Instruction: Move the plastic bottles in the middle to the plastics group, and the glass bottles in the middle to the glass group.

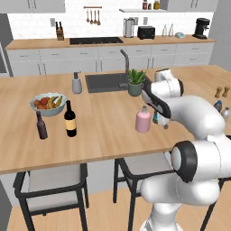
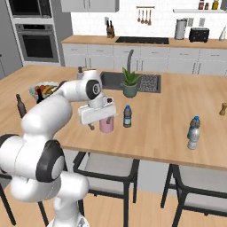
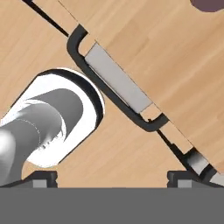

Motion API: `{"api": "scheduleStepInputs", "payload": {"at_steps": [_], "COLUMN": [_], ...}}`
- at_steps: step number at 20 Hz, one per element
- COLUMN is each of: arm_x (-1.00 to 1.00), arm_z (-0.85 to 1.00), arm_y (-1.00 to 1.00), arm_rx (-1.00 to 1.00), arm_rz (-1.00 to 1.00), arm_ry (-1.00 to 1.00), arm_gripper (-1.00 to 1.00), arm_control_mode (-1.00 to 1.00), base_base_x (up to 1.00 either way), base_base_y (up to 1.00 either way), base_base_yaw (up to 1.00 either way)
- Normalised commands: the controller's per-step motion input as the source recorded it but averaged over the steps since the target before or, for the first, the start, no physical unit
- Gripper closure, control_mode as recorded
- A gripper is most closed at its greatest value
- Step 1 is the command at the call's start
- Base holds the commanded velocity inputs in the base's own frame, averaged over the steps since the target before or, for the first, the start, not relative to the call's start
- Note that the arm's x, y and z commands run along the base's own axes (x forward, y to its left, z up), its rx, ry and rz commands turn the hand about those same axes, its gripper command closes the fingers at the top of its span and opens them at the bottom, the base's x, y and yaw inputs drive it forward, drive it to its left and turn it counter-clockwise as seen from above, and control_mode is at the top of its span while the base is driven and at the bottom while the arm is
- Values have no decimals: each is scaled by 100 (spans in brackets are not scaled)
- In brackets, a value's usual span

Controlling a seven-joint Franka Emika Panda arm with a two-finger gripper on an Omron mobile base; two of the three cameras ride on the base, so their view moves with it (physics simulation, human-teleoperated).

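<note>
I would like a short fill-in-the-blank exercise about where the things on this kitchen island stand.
1. The wine bottle has a ____ label.
2. The bowl holds ____.
3. The pink bottle stands nearest the ____ edge of the island.
4. The potted plant stands beside the ____.

Missing words: yellow; fruit; front; sink
</note>
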Motion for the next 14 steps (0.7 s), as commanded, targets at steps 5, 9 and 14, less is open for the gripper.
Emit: {"api": "scheduleStepInputs", "payload": {"at_steps": [5, 9, 14], "arm_x": [4, 24, 37], "arm_z": [-17, 4, 26], "arm_y": [42, 20, 16], "arm_rx": [27, 18, 2], "arm_rz": [14, -30, -52], "arm_ry": [-28, -25, -2], "arm_gripper": [-100, -100, -100], "arm_control_mode": [-100, -100, -100], "base_base_x": [0, 0, 0], "base_base_y": [0, 0, 0], "base_base_yaw": [0, 0, 0]}}
